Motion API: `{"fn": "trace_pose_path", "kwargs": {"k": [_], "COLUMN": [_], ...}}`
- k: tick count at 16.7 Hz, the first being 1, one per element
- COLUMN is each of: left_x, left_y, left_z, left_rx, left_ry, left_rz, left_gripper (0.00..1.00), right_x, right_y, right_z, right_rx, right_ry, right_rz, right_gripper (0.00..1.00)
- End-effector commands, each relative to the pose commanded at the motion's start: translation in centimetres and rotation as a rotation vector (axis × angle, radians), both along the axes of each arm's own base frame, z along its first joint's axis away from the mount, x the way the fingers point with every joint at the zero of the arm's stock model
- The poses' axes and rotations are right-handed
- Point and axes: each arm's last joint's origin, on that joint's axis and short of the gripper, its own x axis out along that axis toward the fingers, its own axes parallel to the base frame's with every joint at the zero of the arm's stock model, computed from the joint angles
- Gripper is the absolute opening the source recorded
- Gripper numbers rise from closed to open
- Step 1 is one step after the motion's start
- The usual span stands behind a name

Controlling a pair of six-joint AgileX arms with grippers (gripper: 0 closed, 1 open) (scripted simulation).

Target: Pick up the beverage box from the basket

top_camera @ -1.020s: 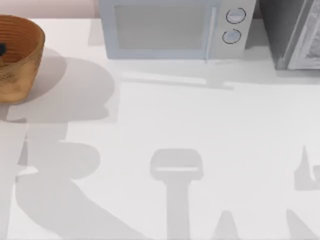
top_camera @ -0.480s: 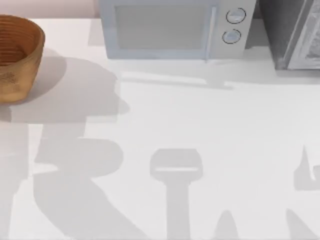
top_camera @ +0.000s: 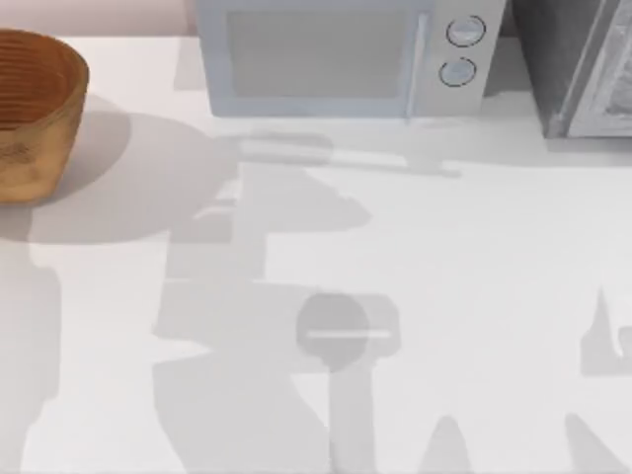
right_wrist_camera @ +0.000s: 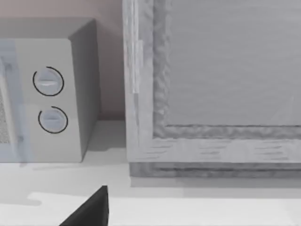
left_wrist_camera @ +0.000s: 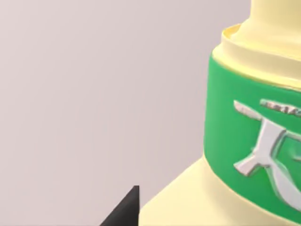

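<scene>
Left gripper: our wrist view held the carton [left_wrist_camera: 254,141], pale yellow with a green band, right beside one dark fingertip [left_wrist_camera: 127,209]; whether we gripped it, we could not tell.
Right gripper: grip unclear too.
Basket [top_camera: 35,109]: stood at the table's [top_camera: 444,257] far left.
Microwave [top_camera: 346,59]: beyond, at the back.

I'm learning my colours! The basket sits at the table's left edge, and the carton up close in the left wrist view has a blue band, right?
Almost. The basket is indeed at the table's left edge in the top view, but the band on the beverage box is green, not blue, with pale yellow above and below it. The left wrist view shows that.
</scene>
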Motion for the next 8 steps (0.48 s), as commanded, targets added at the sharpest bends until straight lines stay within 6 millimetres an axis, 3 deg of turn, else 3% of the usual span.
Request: {"fn": "trace_pose_path", "kwargs": {"k": [3, 8], "left_x": [-0.31, -0.29], "left_y": [-0.06, -0.02], "left_z": [1.35, 1.15], "left_rx": [-0.001, 0.0], "left_ry": [0.001, 0.005], "left_rz": [0.0, 0.001], "left_gripper": [0.0, 0.0], "right_x": [0.0, 0.0], "right_y": [0.0, 0.0], "right_z": [0.0, 0.0], "right_rx": [0.0, 0.0], "right_ry": [0.0, 0.0], "right_rz": [0.0, 0.0], "right_gripper": [1.0, 1.0]}}
